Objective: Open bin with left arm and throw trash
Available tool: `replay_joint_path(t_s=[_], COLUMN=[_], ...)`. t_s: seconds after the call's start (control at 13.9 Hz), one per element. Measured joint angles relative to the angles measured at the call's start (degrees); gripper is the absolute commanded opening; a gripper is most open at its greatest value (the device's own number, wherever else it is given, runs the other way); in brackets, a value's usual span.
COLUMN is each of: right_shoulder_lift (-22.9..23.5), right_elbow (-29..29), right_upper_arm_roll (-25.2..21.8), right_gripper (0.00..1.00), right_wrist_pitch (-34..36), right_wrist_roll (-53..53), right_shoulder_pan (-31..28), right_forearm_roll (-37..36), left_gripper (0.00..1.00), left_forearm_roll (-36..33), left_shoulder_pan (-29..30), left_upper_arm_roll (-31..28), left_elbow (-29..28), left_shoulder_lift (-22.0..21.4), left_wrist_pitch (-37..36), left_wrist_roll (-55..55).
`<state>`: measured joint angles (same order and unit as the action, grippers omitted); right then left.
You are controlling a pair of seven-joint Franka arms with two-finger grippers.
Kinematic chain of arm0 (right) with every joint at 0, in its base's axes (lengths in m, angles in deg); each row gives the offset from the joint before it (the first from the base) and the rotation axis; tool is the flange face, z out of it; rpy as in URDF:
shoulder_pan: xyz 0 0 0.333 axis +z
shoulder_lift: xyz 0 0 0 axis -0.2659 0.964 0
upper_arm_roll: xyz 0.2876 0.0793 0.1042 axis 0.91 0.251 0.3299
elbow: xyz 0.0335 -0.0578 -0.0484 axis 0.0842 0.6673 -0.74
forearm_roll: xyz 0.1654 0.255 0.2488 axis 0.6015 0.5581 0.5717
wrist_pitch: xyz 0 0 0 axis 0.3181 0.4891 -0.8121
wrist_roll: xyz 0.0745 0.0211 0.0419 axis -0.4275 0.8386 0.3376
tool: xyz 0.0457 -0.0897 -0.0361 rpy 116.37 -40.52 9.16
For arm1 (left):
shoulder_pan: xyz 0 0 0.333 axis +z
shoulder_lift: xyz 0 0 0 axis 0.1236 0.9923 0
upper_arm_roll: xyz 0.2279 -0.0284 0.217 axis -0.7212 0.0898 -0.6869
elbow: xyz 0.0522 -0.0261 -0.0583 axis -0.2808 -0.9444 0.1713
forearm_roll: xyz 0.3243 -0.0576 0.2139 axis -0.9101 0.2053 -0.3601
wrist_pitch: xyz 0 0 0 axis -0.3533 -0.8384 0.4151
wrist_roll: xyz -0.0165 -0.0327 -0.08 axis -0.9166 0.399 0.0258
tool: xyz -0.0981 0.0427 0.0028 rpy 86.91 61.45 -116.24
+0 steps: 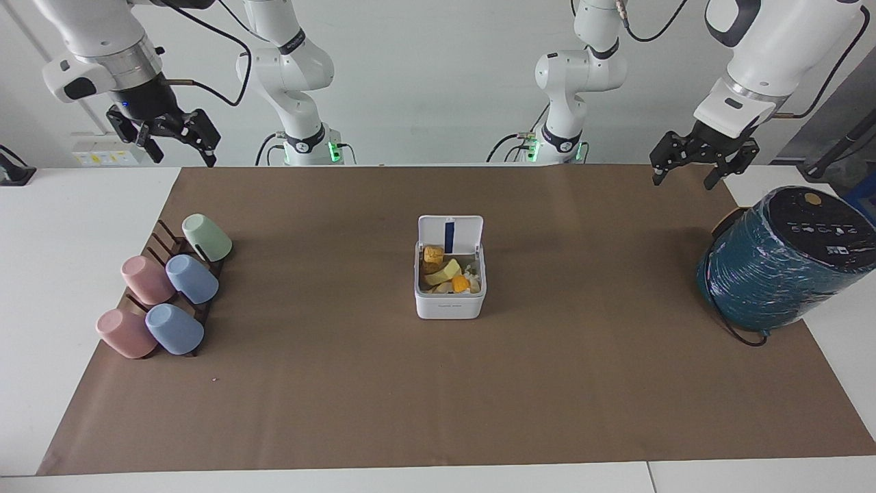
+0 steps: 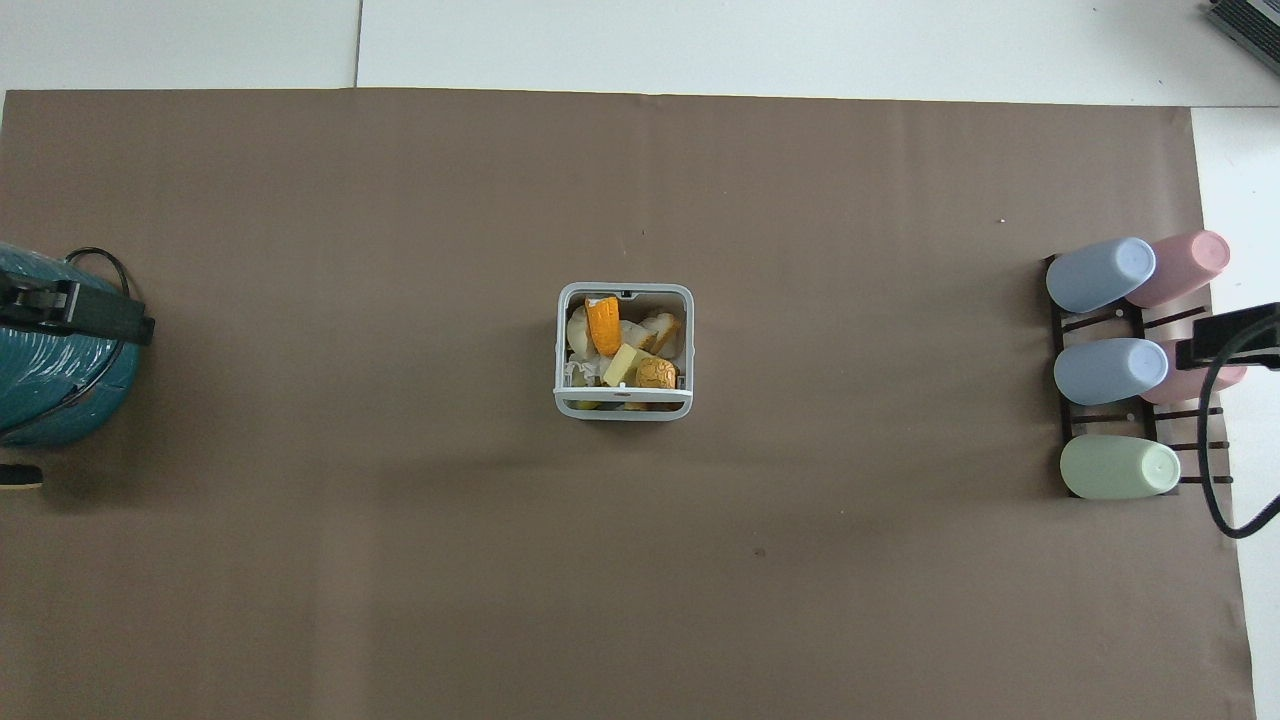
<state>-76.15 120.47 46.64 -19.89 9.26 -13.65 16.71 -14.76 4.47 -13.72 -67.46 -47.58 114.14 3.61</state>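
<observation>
The box of trash sits in the middle of the brown paper mat (image 1: 438, 383), well apart from the fingers of both grippers. Its hinged lid (image 1: 450, 231) stands upright on the side nearer to the robots, so the box is open. Inside lie the trash pieces: a pale yellow block (image 2: 621, 364), a golden-brown crumbed lump (image 2: 656, 374) beside it, and an orange piece (image 2: 603, 324) with a white end lying farther from the robots, along with a few paler scraps.

The left gripper (image 1: 688, 171) hangs in the air over the mat's edge at the left arm's end of the table, its fingers (image 1: 658, 176) spread apart and holding nothing. The teal wrapped cylinder (image 1: 777, 263) stands upright on the table not far below those fingers, its dark top face turned up.

The right gripper (image 1: 179, 147) hangs over the table's edge at the right arm's end, its fingers (image 1: 208, 145) parted and empty as well. Below them a dark rack (image 1: 179, 270) holds five pastel cups upside down: a green cup (image 1: 207, 237) closest to the robots, then two blue cups (image 1: 191, 279) and two pink cups (image 1: 147, 279) farther off
</observation>
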Motion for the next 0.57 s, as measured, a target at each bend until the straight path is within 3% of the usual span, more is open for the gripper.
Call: replay_joint_path(t_s=[0.57], right_shoulder_lift=[-0.02], right_elbow=[0.0], right_upper_arm_roll=[0.81], right_gripper=[1.0], right_wrist_pitch=[-0.06], right_wrist_roll=[0.0], right_shoulder_pan=[0.01], right_forearm_roll=[-0.02], left_gripper=[1.0], left_forearm_roll=[0.0], left_shoulder_pan=[-0.02], left_upper_arm_roll=[0.74], left_elbow=[-0.11], left_shoulder_lift=[0.0], left_wrist_pitch=[-0.02], left_wrist_roll=[0.0])
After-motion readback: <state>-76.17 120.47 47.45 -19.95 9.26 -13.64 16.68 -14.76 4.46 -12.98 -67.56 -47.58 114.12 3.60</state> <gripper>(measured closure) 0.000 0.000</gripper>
